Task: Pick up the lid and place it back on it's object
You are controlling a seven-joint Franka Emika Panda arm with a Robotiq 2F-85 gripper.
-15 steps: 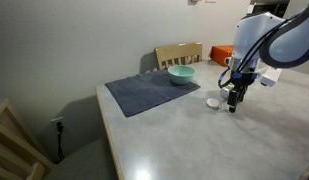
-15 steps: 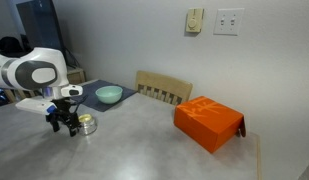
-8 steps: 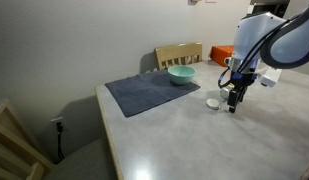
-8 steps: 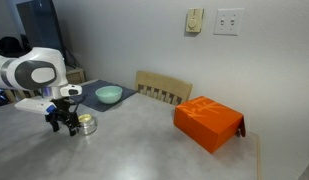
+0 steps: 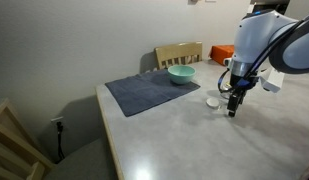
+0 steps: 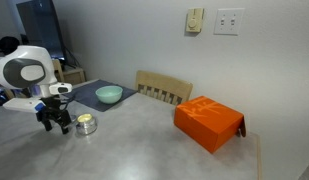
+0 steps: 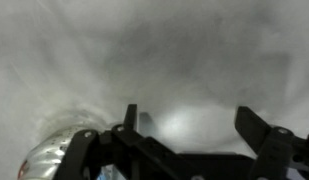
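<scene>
The gripper (image 5: 232, 108), spread wide, hangs low just beside the lid (image 5: 212, 101), which lies toward the far edge of the desk (image 5: 164, 140). Shift sideways until this apparent lid is centred, then descend and close.

Both exterior views stand back, looking slightly down across the bench (image 5: 164, 130) from different sides toward the wall. They share the teal bowl (image 5: 181, 74) and wooden chair (image 6: 164, 88). The wrist view sits close over the bench top, peering past the pincer (image 7: 186, 118).
</scene>
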